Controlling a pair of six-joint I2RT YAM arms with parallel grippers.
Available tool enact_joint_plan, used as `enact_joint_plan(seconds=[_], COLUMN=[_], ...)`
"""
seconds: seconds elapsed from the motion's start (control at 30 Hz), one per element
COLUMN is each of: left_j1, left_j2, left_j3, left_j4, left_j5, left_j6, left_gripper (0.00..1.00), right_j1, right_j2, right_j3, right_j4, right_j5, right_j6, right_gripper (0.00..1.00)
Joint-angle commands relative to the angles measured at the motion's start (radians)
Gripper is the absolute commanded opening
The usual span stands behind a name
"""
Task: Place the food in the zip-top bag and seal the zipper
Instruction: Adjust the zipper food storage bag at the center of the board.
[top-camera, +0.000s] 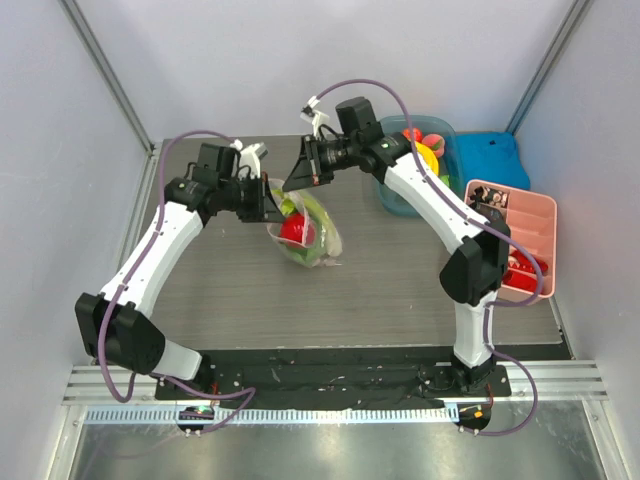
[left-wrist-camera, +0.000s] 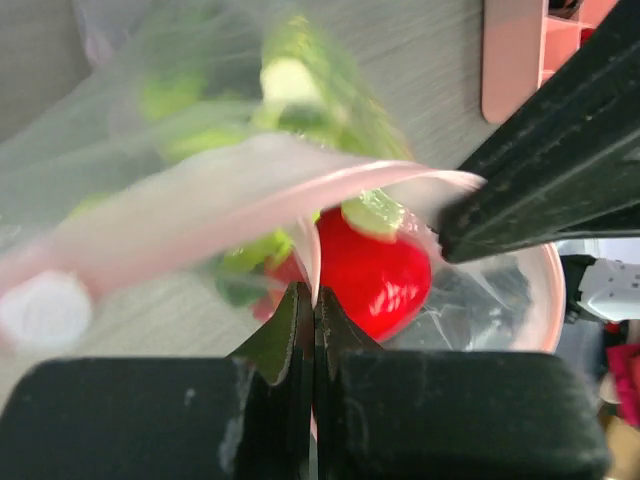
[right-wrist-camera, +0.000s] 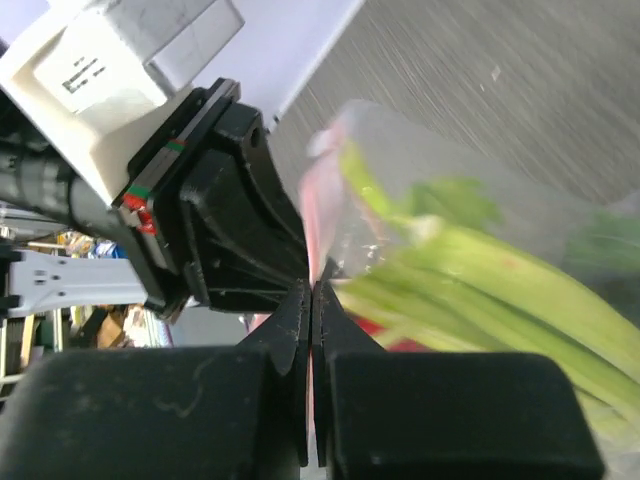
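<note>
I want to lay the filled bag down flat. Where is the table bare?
Bare table lies between the bag and the near edge, and between bag and right arm. The right edge is crowded: teal bin, blue lid, pink tray. Left gripper and right gripper pinch the bag.

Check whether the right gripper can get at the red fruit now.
Probably not: the fruit sits inside the bag, behind plastic, and the right gripper is shut on the zipper, as is the left gripper.
</note>
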Motion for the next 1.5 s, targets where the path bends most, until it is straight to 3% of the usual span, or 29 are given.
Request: enact_joint_plan(seconds=[0.0,0.1,0.23,0.47,0.63,0.87,0.97,1.0,1.13,1.2,1.37,1.4,1.47], left_j1=[-0.010,-0.073,-0.177,-0.177,-0.160,-0.085,-0.025,-0.018,0.019,0.093,0.315,0.402,0.445], left_j2=[-0.110,-0.201,-0.173,-0.135,-0.138,-0.205,-0.253,-0.282,-0.343,-0.362,-0.391,-0.393,-0.385], left_j3=[-0.043,-0.061,0.016,0.044,0.032,-0.046,-0.094,-0.106,-0.119,-0.116,-0.160,-0.174,-0.224], left_j4=[0.178,0.280,0.270,0.230,0.179,0.131,0.179,0.200,0.257,0.263,0.300,0.332,0.357], left_j5=[0.101,0.083,0.086,0.018,-0.006,-0.008,0.064,0.095,0.040,0.024,0.184,0.211,0.282], left_j6=[-0.137,-0.141,-0.118,-0.049,0.032,0.017,-0.036,-0.043,0.014,0.022,0.057,0.059,0.089], left_gripper=[0.01,0.04,0.06,0.09,0.11,0.03,0.28,0.43,0.71,0.84,0.90,0.90,0.90], right_j1=[-0.014,-0.034,-0.034,-0.034,-0.027,-0.020,-0.017,-0.017,-0.011,-0.011,-0.009,-0.011,-0.008], right_j2=[0.037,0.055,0.057,0.042,0.038,0.011,-0.003,-0.004,0.009,0.014,0.006,0.006,0.005], right_j3=[0.146,0.220,0.246,0.243,0.213,0.171,0.148,0.148,0.170,0.182,0.179,0.182,0.196], right_j4=[-0.064,-0.084,-0.187,-0.285,-0.273,-0.337,-0.337,-0.325,-0.308,-0.310,-0.305,-0.304,-0.305], right_j5=[0.005,-0.022,-0.052,-0.065,-0.065,-0.026,-0.036,-0.036,-0.038,-0.038,-0.045,-0.047,-0.050], right_j6=[-0.068,-0.112,-0.267,-0.570,-0.623,-0.707,-0.729,-0.733,-0.755,-0.782,-0.867,-0.891,-0.916], right_gripper=[0.01,0.01,0.01,0.01,0.01,0.01,0.01,0.01,0.01,0.01,0.01,0.01,0.01])
